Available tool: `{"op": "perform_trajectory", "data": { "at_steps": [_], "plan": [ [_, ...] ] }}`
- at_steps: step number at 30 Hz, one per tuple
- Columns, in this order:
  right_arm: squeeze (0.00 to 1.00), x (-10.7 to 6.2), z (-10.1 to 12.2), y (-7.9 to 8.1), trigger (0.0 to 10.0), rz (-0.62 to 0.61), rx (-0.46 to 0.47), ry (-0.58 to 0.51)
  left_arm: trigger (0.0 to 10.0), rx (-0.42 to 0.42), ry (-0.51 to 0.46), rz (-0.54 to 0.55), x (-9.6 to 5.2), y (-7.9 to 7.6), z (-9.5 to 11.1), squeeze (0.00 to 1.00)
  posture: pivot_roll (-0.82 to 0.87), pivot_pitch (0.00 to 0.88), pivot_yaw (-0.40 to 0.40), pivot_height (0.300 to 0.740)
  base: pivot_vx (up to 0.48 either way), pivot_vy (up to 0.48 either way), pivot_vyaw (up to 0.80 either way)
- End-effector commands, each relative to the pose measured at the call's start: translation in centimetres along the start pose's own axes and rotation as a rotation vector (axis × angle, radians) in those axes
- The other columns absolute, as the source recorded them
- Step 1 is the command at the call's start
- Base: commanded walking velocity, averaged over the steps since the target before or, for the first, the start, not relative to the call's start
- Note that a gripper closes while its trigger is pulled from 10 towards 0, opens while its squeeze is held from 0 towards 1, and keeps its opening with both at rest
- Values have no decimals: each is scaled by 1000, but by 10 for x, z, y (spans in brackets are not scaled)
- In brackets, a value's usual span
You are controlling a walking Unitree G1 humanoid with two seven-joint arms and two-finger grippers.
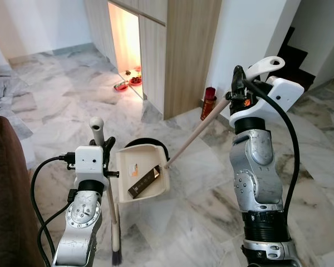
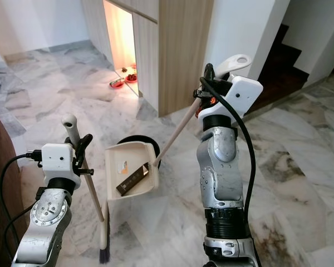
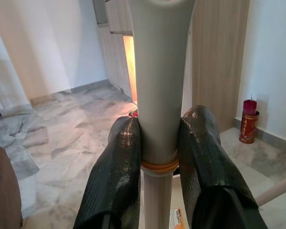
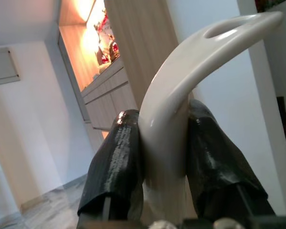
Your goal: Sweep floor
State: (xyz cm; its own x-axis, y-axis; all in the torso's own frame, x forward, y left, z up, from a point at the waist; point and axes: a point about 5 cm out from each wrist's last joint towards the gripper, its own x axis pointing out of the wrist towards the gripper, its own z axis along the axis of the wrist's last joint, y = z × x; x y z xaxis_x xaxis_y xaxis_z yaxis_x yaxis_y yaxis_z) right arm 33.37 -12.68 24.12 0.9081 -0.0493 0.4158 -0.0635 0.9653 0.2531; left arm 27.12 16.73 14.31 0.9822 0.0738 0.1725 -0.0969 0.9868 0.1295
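Left tool (image 3: 157,167) clamps the light, stiff broom (image 1: 112,222) near its handle top, right tool (image 4: 164,157) the dustpan handle (image 1: 197,133); the tilted dustpan (image 1: 142,172) is held above the marble floor (image 1: 200,206).

Floor (image 1: 211,211): grey-white veined marble. Dustpan (image 1: 134,161): cream, with a black bar (image 1: 143,182) inside. Broom (image 1: 112,211): cream grip, pale wood stick, dark bristles. Cabinet (image 1: 183,50): light wood grain. Candle holder (image 1: 208,104): red. Sofa (image 1: 5,194): dark brown.
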Motion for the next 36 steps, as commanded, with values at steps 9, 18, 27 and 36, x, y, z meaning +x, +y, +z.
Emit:
{"op": "perform_trajectory", "data": {
  "at_steps": [9,18,27,36],
  "plan": [
    [0,3,16,7,10000,27,22,-81,10000,29,-44,3,1,2,9,0,9,8,-9,740,357,0,148],
    [0,2,17,9,10000,37,30,-81,10000,26,-44,0,1,1,9,0,10,7,-13,740,358,0,0],
    [0,3,18,13,10000,67,19,-82,10000,28,-42,-1,1,0,9,0,10,5,-13,740,357,0,88],
    [0,3,18,14,10000,72,37,-87,10000,32,-44,-3,1,0,9,0,12,4,-14,740,358,0,176]
  ]
}}
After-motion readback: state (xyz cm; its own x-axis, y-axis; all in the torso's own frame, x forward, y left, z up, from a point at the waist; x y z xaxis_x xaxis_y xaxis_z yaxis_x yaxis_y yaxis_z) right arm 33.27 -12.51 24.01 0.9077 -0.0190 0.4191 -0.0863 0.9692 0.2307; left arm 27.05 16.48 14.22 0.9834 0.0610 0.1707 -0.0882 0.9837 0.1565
